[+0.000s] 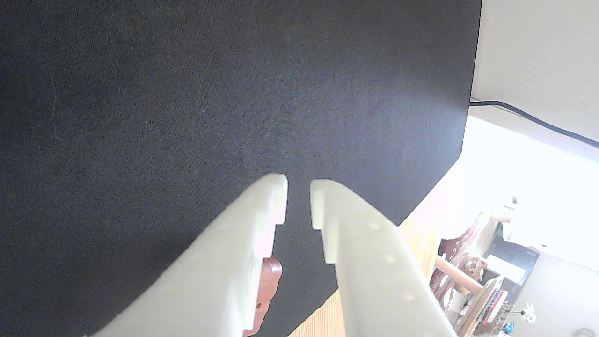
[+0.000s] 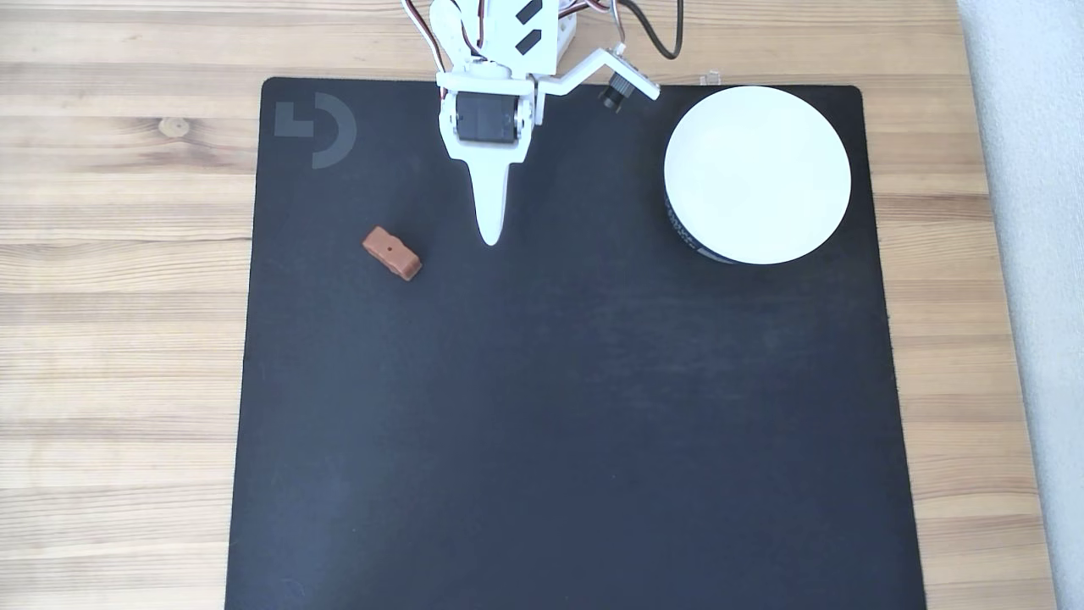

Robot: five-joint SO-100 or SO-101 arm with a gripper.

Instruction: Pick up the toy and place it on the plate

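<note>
1. Toy [image 2: 391, 253]: in the fixed view it lies flat on the black mat [image 2: 550, 407], left of centre and toward the far edge, on a slant. Nothing touches it. In the wrist view a reddish-brown piece [image 1: 266, 290] shows low in the picture, partly behind the left finger; this is judged to be the same toy lying on the mat beyond the finger, not held by it.

2. Plate [image 2: 758, 174]: it stands at the mat's far right corner in the fixed view, white inside, with its dark band showing at the lower left of its wall. It holds nothing.

3. Gripper [image 1: 298, 187]: the wrist view shows the two white fingers slightly apart, a narrow gap between the tips with bare mat behind it. Nothing is clamped. In the fixed view the gripper [image 2: 491, 235] points down at the mat, to the right of the toy, near it but not touching, and well apart from the plate.

4. Work done: none that can be confirmed. The toy is not lifted and the plate is not loaded.

5. Work left, as judged: bring the fingers across over the toy, widen them, lower, close, lift, carry to the right, release on the plate.

6. Note: the toy lies slantwise, so the wrist may need turning to grip it across its narrow side.
</note>
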